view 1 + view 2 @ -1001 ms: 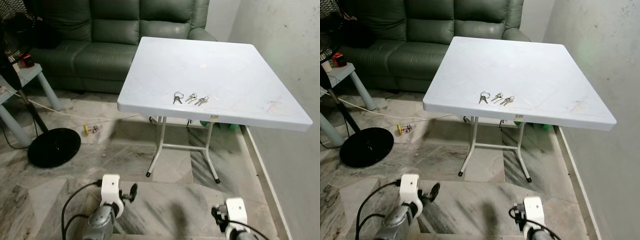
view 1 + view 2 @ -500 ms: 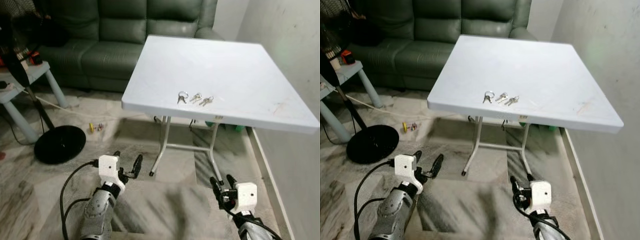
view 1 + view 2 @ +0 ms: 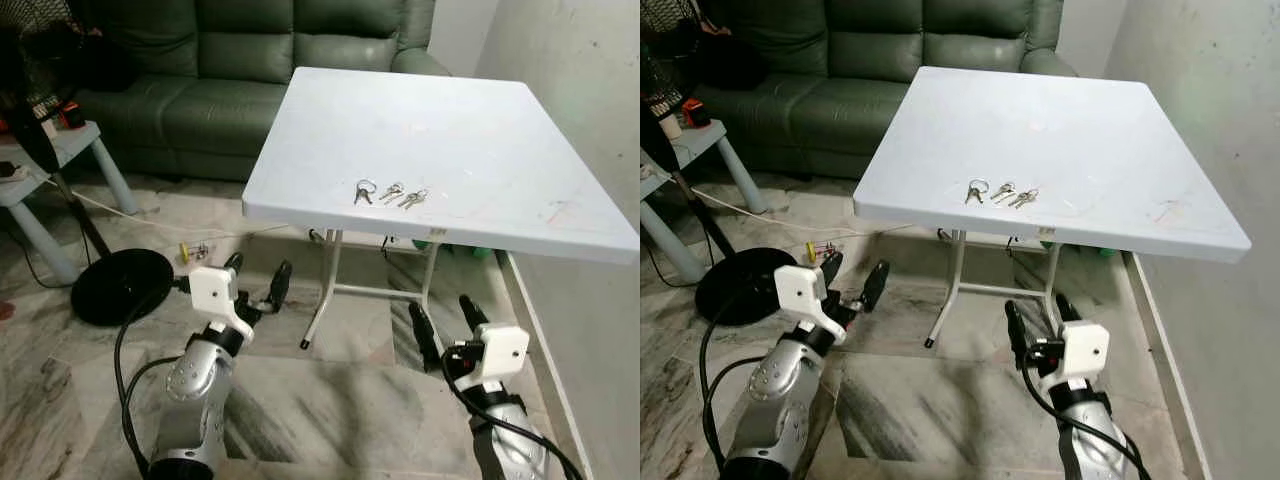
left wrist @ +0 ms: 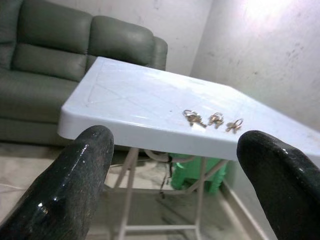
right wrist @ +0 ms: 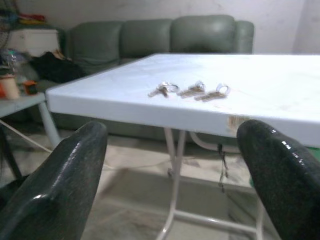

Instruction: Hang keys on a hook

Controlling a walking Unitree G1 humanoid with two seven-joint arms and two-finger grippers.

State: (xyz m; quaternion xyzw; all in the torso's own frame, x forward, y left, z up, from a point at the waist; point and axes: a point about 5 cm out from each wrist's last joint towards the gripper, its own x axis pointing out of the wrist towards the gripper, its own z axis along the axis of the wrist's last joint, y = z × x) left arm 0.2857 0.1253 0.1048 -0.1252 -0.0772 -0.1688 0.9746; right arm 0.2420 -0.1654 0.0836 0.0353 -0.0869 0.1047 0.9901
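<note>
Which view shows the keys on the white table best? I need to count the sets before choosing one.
The right wrist view: the keys lie as three separate sets between the open right gripper's fingers. The left wrist view shows them smaller. Both eye views show them from above, tiny, near the table's front edge.

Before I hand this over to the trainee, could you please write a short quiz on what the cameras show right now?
1. True or false: the keys lie on the white table near its front edge.
2. How many separate key bunches lie there? A) one B) three C) five
3. Fill in: the left gripper and right gripper are both ____ and hold nothing, higher than the tabletop.

Key: 1 true; 2 B; 3 open. The green sofa stands behind the table.
</note>
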